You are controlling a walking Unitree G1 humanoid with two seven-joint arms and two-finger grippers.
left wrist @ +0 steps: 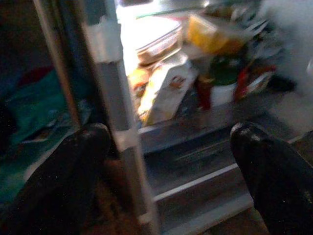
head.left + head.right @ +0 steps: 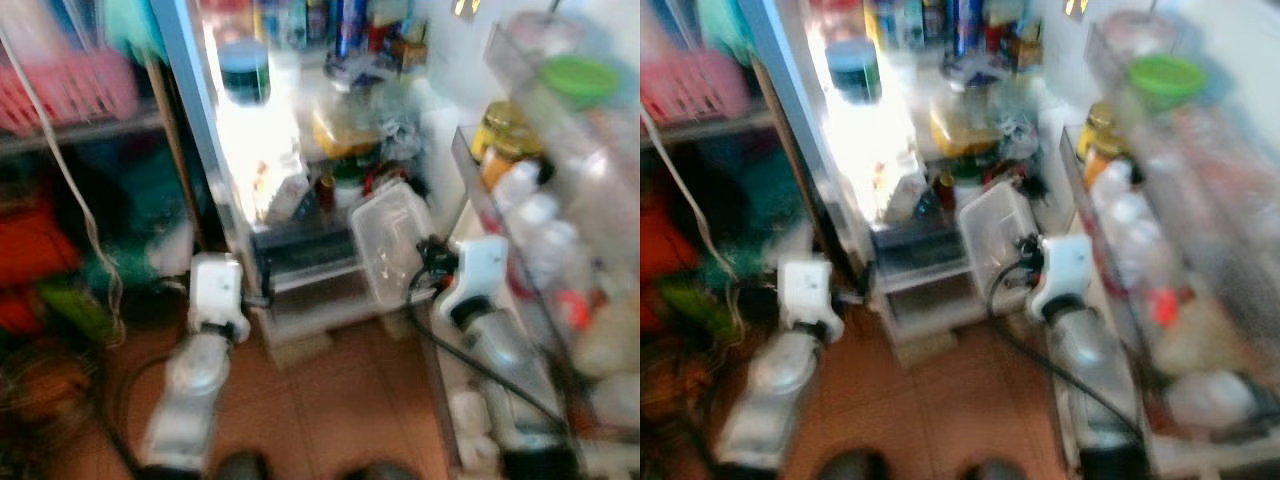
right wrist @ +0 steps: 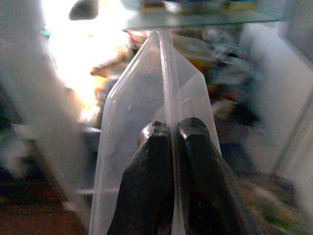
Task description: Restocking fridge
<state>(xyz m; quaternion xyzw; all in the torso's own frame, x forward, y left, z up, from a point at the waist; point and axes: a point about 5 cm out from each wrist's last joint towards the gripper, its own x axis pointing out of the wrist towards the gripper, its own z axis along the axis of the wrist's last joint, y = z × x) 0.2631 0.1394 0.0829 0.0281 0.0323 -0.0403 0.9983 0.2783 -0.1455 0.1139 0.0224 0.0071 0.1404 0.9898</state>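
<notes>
open fridge (image 2: 300, 150) | right gripper (image 3: 172, 134) pinches clear container (image 3: 146, 98) rim between fingers | left gripper (image 1: 171, 147) fingers spread, empty

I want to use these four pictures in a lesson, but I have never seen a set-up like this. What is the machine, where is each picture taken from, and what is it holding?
This is a humanoid robot standing before an open fridge. The two wide pictures come from cameras in its head, looking down; they are blurred. The silver shapes at the bottom are its own arms. The other two pictures come from cameras on its wrists, looking along the black fingers. The right gripper has its jaws pinched shut on the rim of a clear plastic tub, held at the fridge's lower shelves. The left gripper is open and empty by the fridge's edge. Food crowds the shelves; jars and bottles stand in the door racks.
</notes>
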